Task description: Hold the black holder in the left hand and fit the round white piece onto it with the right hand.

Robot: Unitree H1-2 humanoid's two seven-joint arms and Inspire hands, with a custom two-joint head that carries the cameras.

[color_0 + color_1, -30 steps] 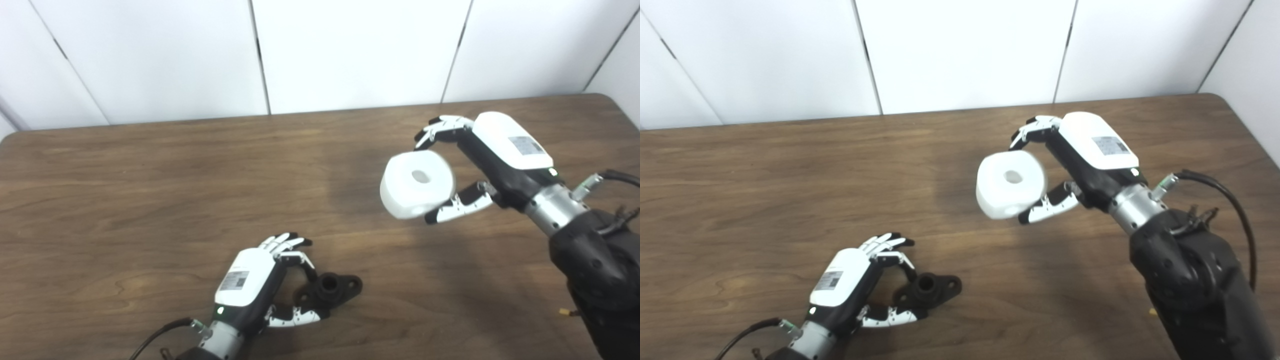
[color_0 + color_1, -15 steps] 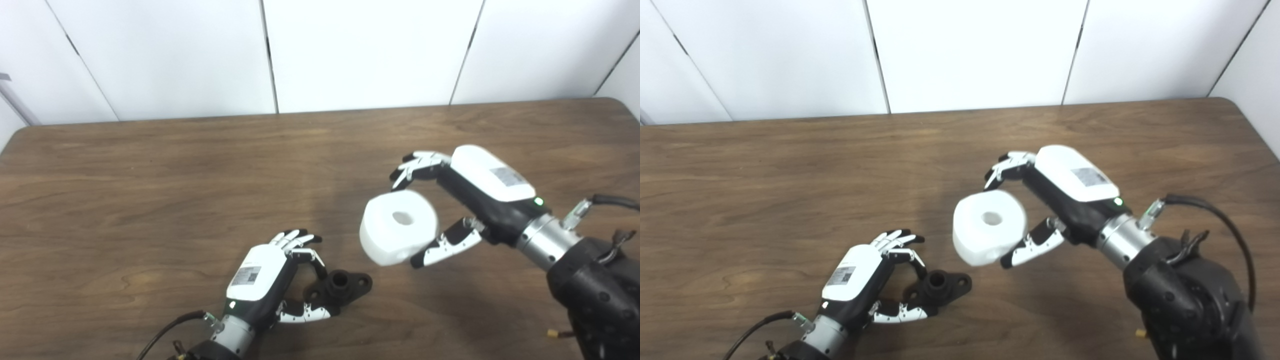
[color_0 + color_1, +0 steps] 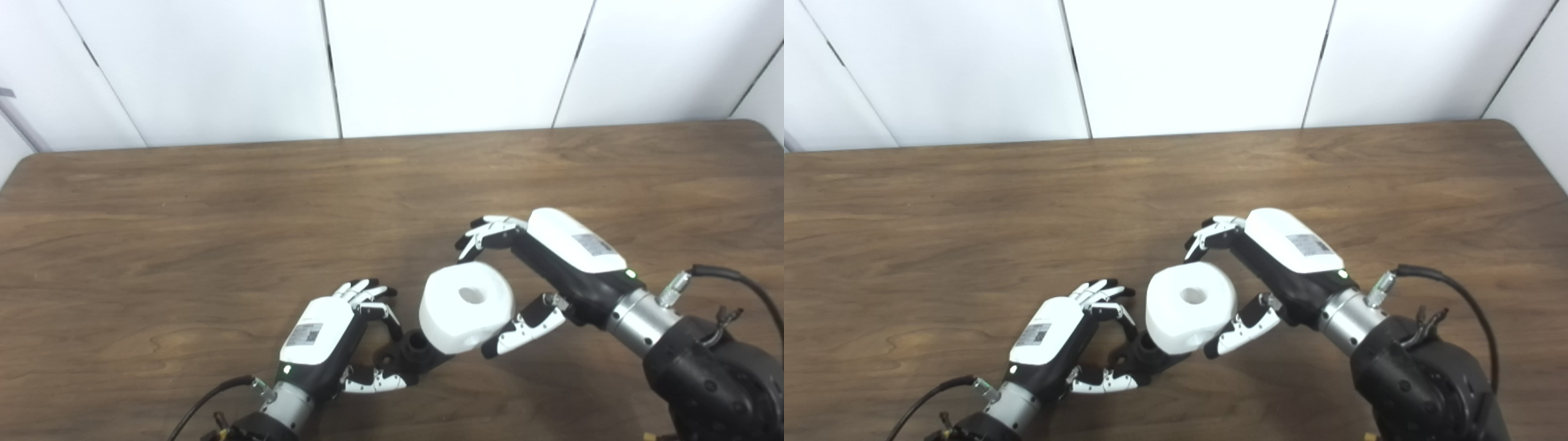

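The black holder [image 3: 409, 353] lies on the wooden table [image 3: 184, 233] near the front edge, its upright socket showing left of the white piece. My left hand [image 3: 334, 343] is closed around the holder's left end, thumb under it and fingers curled over. The round white piece [image 3: 467, 307], a thick ring with a centre hole, hangs just above and right of the holder, covering its right part. My right hand [image 3: 539, 269] is shut on the ring, fingers over its far side and thumb at its near right. In the right eye view the ring [image 3: 1191, 307] overlaps the holder [image 3: 1142, 355].
White wall panels [image 3: 441, 61] stand behind the table's far edge. A black cable [image 3: 205, 398] trails from the left wrist at the bottom edge. Another cable [image 3: 735, 288] loops off the right forearm.
My right hand has carried the white piece down and to the left, from mid-table to just over the holder. The left hand stays on the holder. The camera shifted slightly at first.
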